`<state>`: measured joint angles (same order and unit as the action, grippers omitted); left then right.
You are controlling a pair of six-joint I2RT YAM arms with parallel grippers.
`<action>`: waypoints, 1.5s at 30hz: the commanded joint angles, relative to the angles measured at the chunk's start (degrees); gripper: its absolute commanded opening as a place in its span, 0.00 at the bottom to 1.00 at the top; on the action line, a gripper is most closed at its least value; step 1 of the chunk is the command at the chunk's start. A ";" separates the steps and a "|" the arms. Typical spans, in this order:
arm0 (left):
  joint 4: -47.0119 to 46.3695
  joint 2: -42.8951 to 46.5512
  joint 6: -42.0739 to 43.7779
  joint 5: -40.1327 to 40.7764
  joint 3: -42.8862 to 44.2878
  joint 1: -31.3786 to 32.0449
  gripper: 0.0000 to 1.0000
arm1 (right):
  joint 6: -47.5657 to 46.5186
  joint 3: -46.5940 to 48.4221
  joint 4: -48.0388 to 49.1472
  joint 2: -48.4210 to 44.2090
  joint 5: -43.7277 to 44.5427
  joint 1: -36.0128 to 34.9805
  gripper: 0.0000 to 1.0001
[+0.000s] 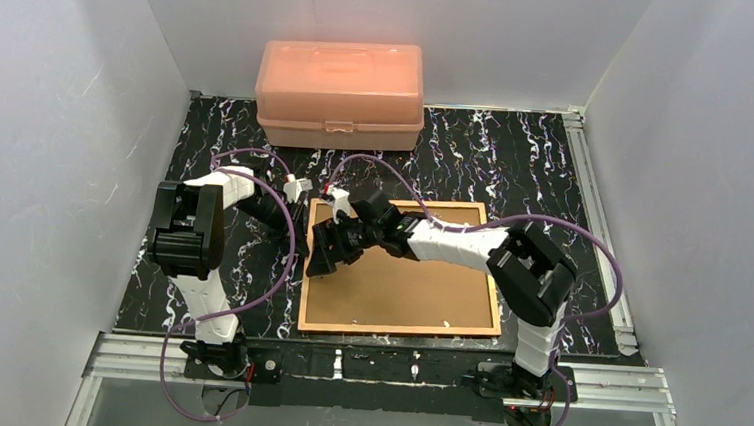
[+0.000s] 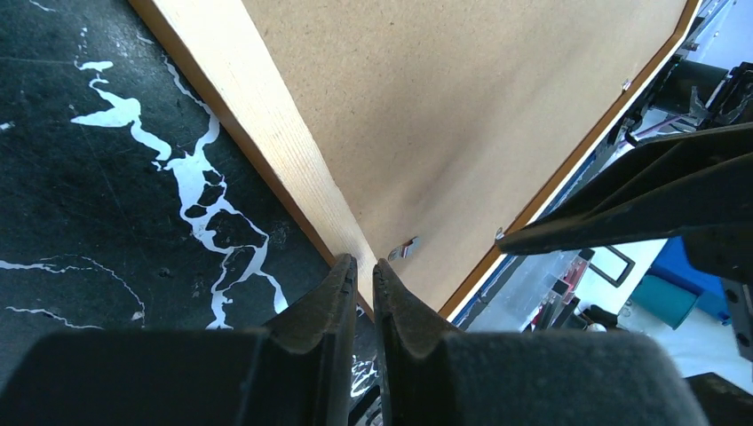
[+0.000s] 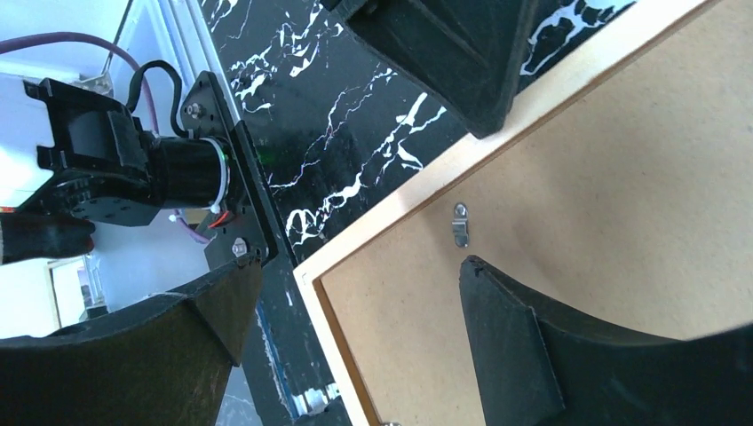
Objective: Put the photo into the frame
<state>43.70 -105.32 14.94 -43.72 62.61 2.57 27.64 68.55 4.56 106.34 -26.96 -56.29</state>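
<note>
left gripper is narrowed to a slit, tips at the frame's wooden edge. right gripper gapes wide, straddling the frame's border beneath it, one finger over the backing board.

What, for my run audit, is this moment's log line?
frame: back side up | left gripper: shut, at its border | right gripper: open, straddling border | photo: unseen

Robot lab cell: white enclosure walls, aluminium rail, marbled tabletop.
</note>
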 commanded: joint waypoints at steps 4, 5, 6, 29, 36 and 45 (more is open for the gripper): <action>0.68 0.38 -0.13 -0.04 -0.08 -0.16 0.11 | -1.53 4.13 3.86 4.93 -2.42 -1.42 0.89; 0.64 0.27 -0.17 0.44 -0.07 -0.19 0.11 | -1.53 4.27 4.02 5.41 -2.45 -1.43 0.89; 0.68 0.14 -0.13 0.70 -0.04 -0.15 0.11 | -1.47 4.30 4.26 5.71 -2.42 -1.45 0.89; 0.82 0.83 -0.28 1.53 0.09 -0.68 0.09 | 0.04 1.51 8.35 7.96 -2.66 -2.29 0.86; 0.94 0.96 -0.28 1.41 0.18 -0.65 0.09 | 0.51 0.03 8.80 7.66 -2.85 -2.42 0.84; 0.94 1.15 -0.42 1.05 0.04 -0.71 0.09 | 0.83 -1.30 9.33 7.81 -3.01 -2.65 0.83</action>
<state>43.72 -105.34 14.28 -42.89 62.61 2.35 28.32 68.01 12.62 114.06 -28.97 -58.52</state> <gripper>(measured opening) 0.089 0.837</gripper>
